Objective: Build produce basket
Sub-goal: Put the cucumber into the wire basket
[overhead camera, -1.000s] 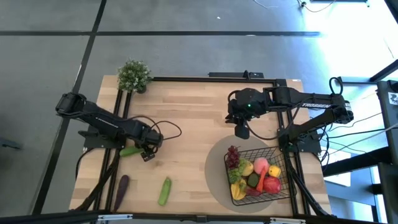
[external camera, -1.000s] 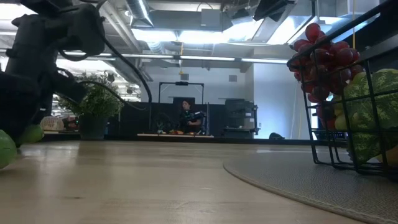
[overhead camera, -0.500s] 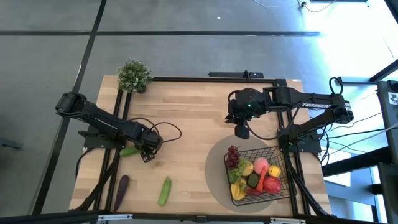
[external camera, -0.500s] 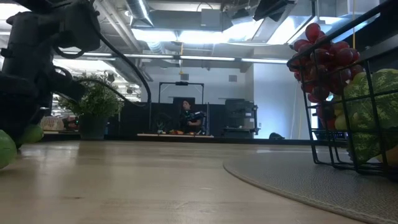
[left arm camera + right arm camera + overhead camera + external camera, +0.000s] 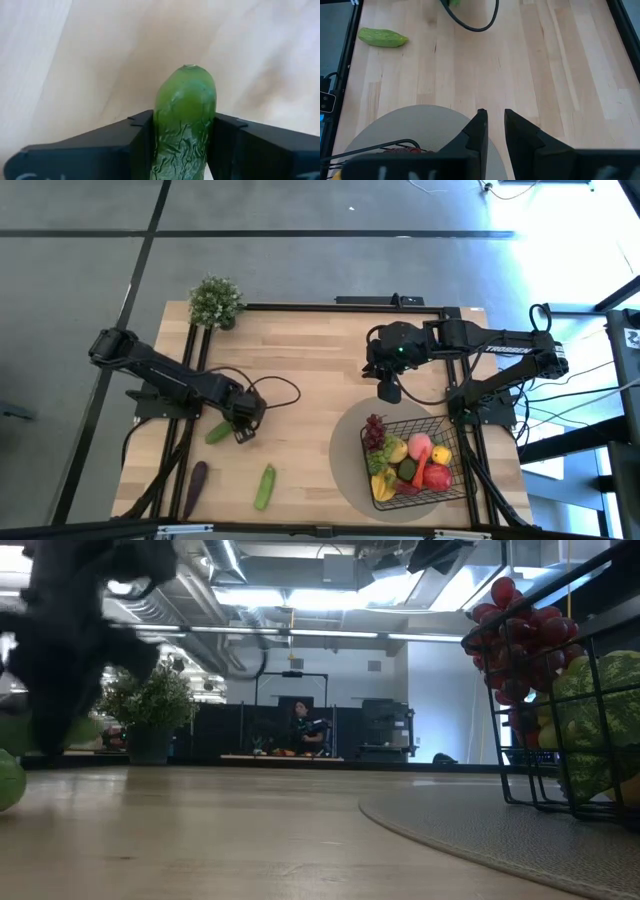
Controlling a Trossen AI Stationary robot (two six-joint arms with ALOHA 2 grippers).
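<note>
Though unlabelled, left pincer (image 5: 182, 145) grips cucumber (image 5: 184, 120).

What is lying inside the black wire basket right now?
The basket holds dark red grapes, a lemon, a pink peach and a red apple. More pieces lie beneath them, too covered to name.

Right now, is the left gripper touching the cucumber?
Touching. The left wrist view shows the left gripper with both fingers pressed against the cucumber, no gap either side.
</note>
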